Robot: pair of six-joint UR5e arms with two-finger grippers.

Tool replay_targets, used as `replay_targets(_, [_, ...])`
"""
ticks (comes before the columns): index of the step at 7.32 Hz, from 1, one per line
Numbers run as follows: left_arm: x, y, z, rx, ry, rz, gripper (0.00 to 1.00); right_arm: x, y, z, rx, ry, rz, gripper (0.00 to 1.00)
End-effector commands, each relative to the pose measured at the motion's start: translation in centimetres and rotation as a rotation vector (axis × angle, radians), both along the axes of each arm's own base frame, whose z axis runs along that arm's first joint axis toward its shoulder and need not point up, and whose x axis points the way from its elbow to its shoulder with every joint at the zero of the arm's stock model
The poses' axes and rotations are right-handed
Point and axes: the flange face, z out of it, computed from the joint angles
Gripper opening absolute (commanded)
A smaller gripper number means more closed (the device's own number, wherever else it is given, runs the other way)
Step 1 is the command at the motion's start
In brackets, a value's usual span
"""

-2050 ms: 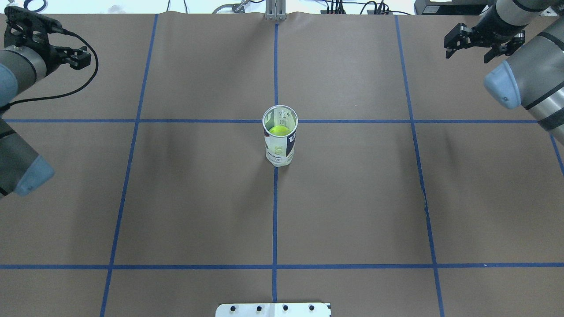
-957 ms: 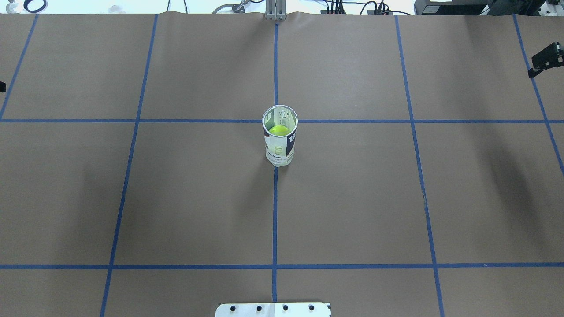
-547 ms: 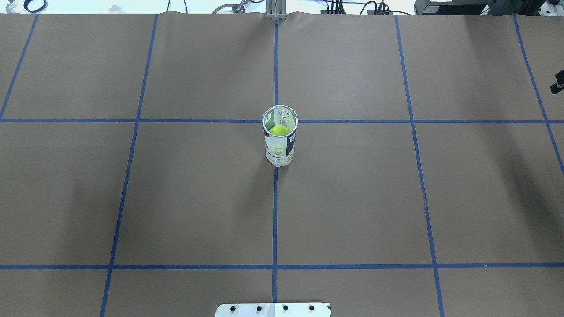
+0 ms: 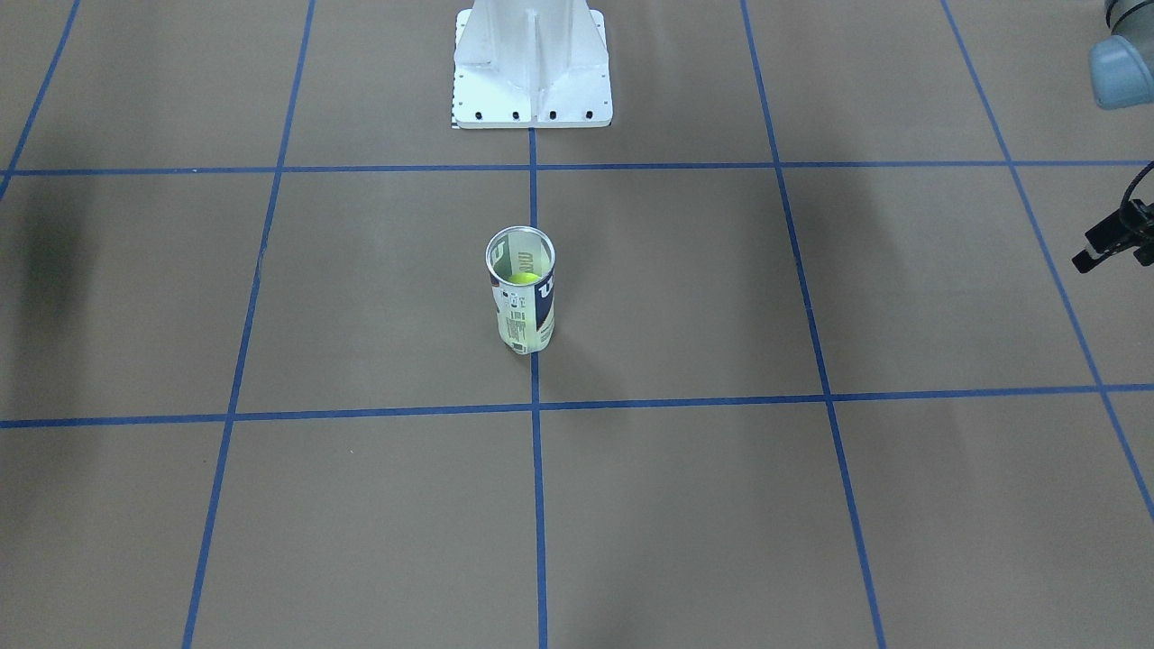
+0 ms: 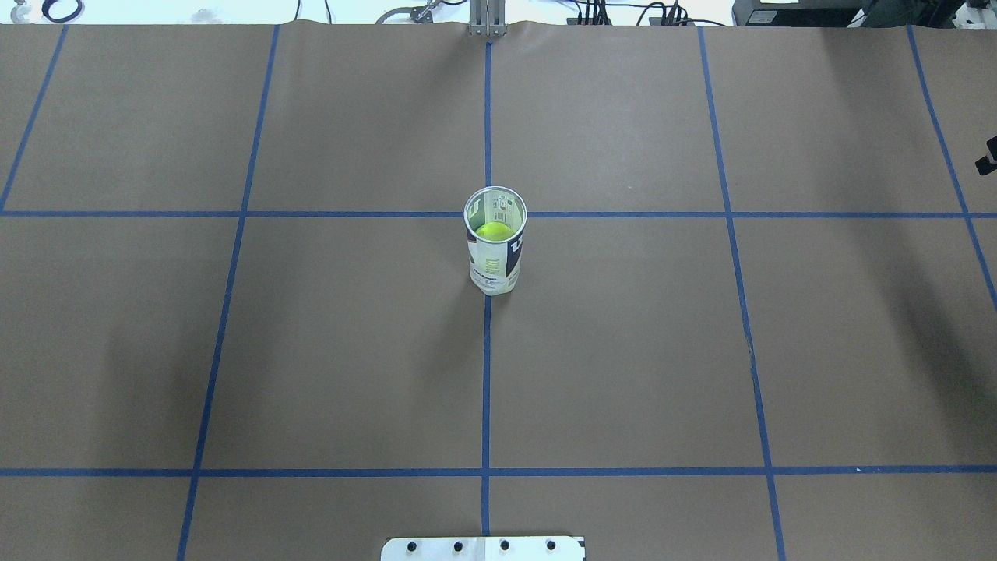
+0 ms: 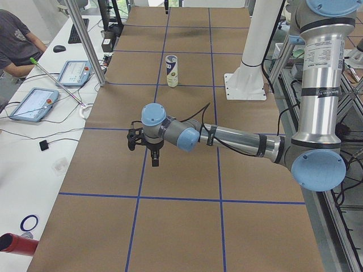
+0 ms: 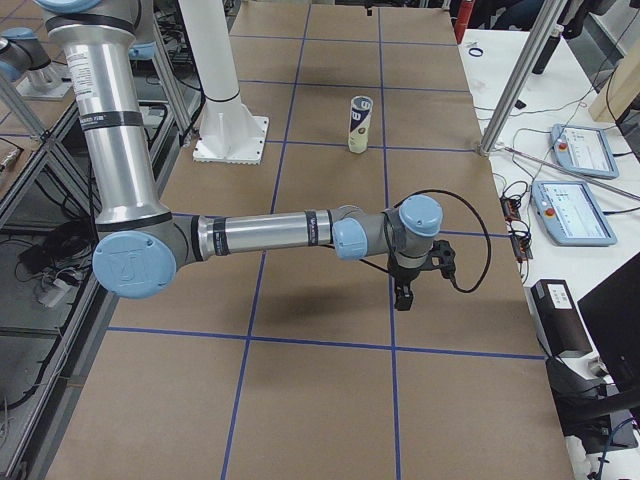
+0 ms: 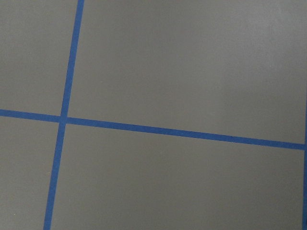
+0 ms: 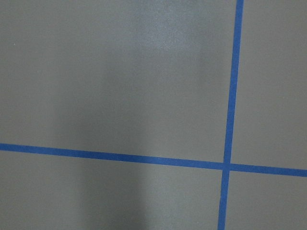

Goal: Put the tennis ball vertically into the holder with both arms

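Holder: the holder (image 5: pixel 495 261) stands at the centre of the overhead frame, on the middle blue tape line (image 5: pixel 485 374) of the brown worktop (image 5: pixel 623 351).
Axis: upright, with the long axis vertical and the silver-rimmed mouth facing up.
Ball: a yellow-green tennis ball (image 5: pixel 492 231) sits inside the holder.
Left gripper: the left gripper (image 6: pixel 154 161) hangs mid-frame in the left side view, well apart from the holder at upper centre. Its fingers are spread.
Right gripper: the right gripper (image 7: pixel 402 297) hangs mid-frame in the right side view, equally far from the holder. Its fingers are open.
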Motion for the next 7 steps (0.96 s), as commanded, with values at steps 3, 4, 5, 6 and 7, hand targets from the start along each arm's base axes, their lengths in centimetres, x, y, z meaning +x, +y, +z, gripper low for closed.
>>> replay_targets(3, [-3.6,0.5,4.9,-0.032,-0.055,0.052,0.99,0.0,-0.2,-0.5,0.012,0.003,-0.005,0.99])
replay_targets(4, [-3.7,0.6,5.1,-0.007,-0.069,0.074,0.99,0.1,-0.2,-0.2,0.007,0.007,-0.005,0.99])
replay_targets(5, [-3.7,0.6,5.5,0.003,-0.072,0.092,0.99,0.1,-0.3,-0.3,0.015,0.007,-0.010,0.99])
replay_targets(6, [-3.6,0.5,5.4,0.007,-0.070,0.093,0.99,0.1,-0.3,-0.6,0.020,0.007,-0.012,0.99])
replay_targets(7, [-3.6,0.6,5.3,0.005,-0.066,0.091,0.99,0.1,-0.4,-0.8,0.023,0.006,-0.011,0.99])
